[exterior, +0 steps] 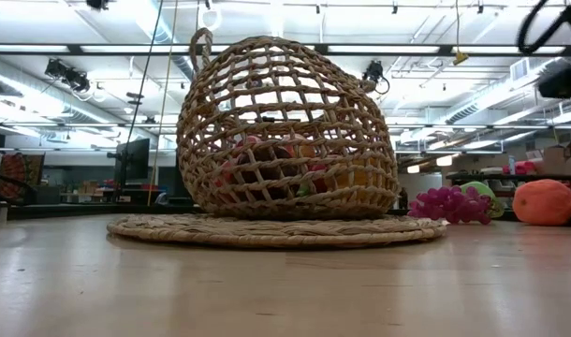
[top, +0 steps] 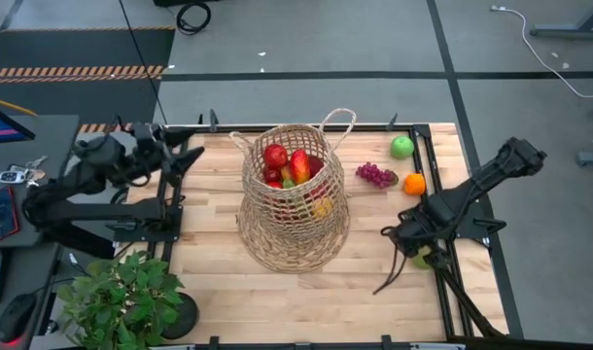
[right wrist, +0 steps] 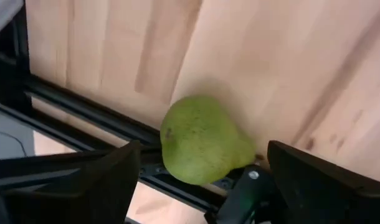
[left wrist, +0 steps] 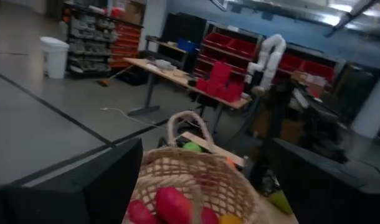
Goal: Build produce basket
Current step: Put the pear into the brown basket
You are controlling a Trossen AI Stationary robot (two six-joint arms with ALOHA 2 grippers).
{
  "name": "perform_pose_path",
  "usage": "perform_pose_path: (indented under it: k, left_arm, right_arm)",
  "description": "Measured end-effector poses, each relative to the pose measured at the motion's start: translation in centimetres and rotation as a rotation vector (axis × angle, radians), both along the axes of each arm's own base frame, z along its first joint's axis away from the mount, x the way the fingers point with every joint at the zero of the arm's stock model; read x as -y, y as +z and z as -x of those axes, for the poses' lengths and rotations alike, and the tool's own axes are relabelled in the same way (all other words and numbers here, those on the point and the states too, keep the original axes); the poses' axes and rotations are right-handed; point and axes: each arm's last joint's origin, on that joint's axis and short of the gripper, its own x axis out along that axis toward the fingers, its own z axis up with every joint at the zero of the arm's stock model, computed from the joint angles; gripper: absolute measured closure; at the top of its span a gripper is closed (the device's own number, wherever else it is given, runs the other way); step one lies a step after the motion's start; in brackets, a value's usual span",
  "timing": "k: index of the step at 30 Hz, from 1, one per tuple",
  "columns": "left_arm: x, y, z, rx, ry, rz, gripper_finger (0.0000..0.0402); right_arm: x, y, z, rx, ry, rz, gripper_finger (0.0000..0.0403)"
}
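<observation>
The basket (top: 295, 199) stands mid-table on a flat woven mat (exterior: 276, 230), already holding red and yellow produce (top: 289, 167). Outside it, toward the right, lie the grapes (top: 375, 175), a green apple (top: 402, 147) and an orange (top: 414, 183).

The right gripper (top: 420, 251) hangs low at the table's right edge, fingers spread wide on either side of a green pear (right wrist: 202, 140) lying against the black frame rail (right wrist: 84, 106). It holds nothing yet and is probably lined up to pick the pear.

The left gripper (top: 185, 156) is moving, open and empty, by the far-left corner, pointing toward the basket, clear of the other arm.

No readable writing or brand shows anywhere.
</observation>
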Motion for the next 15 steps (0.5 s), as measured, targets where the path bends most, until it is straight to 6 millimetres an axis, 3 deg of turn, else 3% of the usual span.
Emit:
perform_pose_path:
  k: [7, 15]
  left_arm:
    - [-0.1, -5.0, -1.0, -0.060, 0.021, 0.044, 0.0044]
    - [-0.3, -7.6, -1.8, -0.139, 0.040, 0.067, 0.0044]
  right_arm:
    - [-0.9, -2.3, 1.5, -0.047, 0.036, 0.049, 0.0050]
    - [-1.2, -4.6, 2.5, -0.050, 0.056, 0.091, 0.0050]
